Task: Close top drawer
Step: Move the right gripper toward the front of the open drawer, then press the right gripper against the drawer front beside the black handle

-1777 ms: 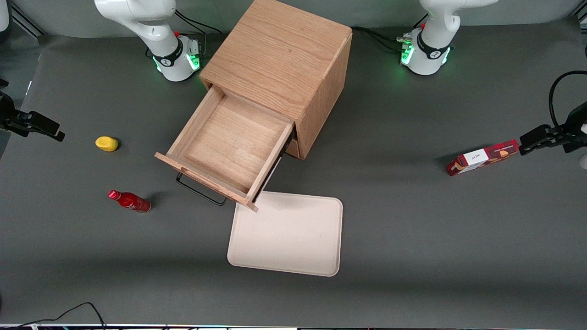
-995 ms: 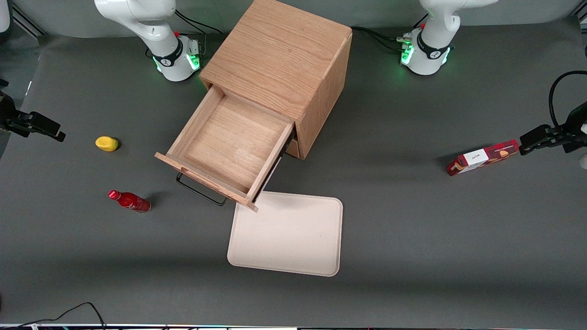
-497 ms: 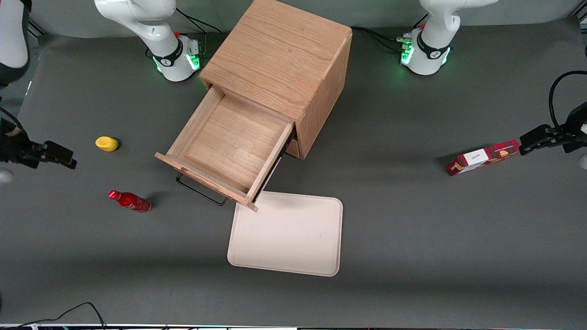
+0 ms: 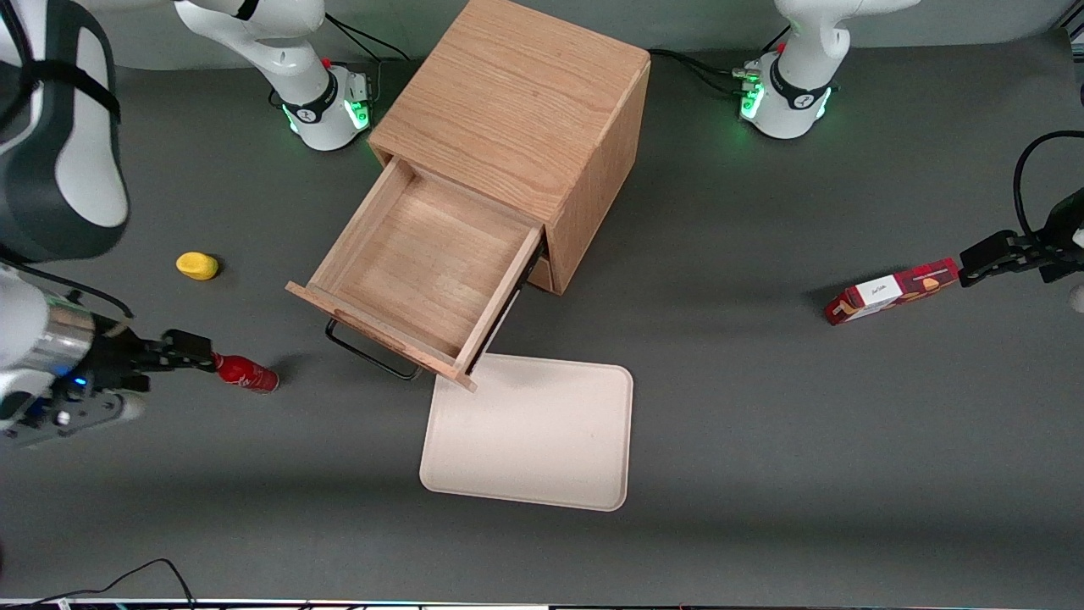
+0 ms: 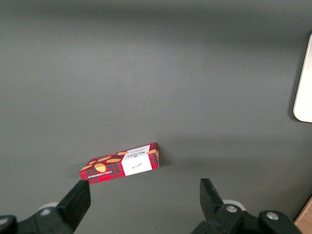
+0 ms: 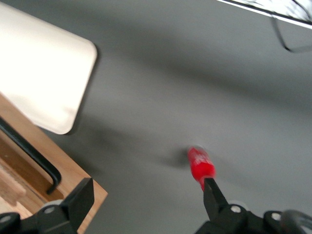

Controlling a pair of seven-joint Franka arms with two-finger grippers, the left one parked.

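Observation:
The wooden cabinet (image 4: 517,102) stands at the middle of the table. Its top drawer (image 4: 415,254) is pulled far out and is empty inside. The thin black wire handle (image 4: 368,356) hangs on the drawer's front panel, facing the front camera. My right gripper (image 4: 193,354) hovers well above the table toward the working arm's end, well apart from the drawer front. Its fingers are open and empty, with a red bottle (image 4: 246,373) well below their tips. In the right wrist view the gripper (image 6: 146,200) has the drawer's front corner (image 6: 73,178) and handle (image 6: 29,151) beside it.
The red bottle (image 6: 201,165) stands upright on the mat between gripper and drawer. A yellow object (image 4: 197,265) lies farther from the camera than the bottle. A cream tray (image 4: 533,432) lies just in front of the drawer. A red biscuit box (image 4: 889,292) lies toward the parked arm's end.
My right arm has swung in from the table's end. The gripper has moved nearer the camera and toward the red bottle. The drawer has not moved.

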